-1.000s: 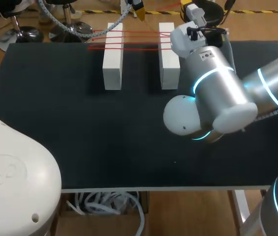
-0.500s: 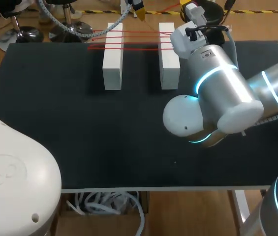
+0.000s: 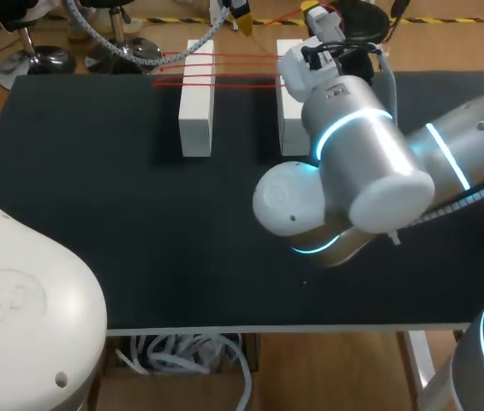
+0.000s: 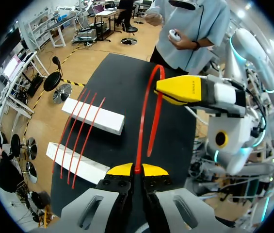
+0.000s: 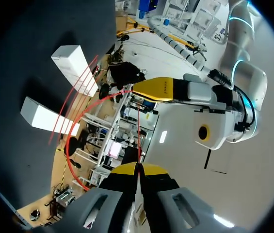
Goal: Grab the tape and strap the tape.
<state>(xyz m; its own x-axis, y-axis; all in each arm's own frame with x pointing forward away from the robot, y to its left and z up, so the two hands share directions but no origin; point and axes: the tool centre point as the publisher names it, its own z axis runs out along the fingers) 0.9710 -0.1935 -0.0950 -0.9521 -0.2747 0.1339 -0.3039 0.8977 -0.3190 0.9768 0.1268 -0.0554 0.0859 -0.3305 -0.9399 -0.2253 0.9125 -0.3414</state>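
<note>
Left gripper (image 4: 137, 170) is pinched shut on one end of the thin red tape (image 4: 143, 121) and right gripper (image 5: 137, 169) partway along it, so the tape arcs in air between them near the white blocks (image 4: 94, 115); I judge it light, limp and slippery, best held by its ends.

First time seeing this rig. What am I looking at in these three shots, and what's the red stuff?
This is a robot with two arms at a black table. The overhead shot is from the robot's head camera: the silver right arm fills the middle, the white left arm shows at the near corner. The two round shots are from cameras on the wrists. On the table stand two white blocks with red strands laid across them. The left pincer and the right pincer, both yellow-tipped, are each shut on one loop of red tape stretched between them.
</note>
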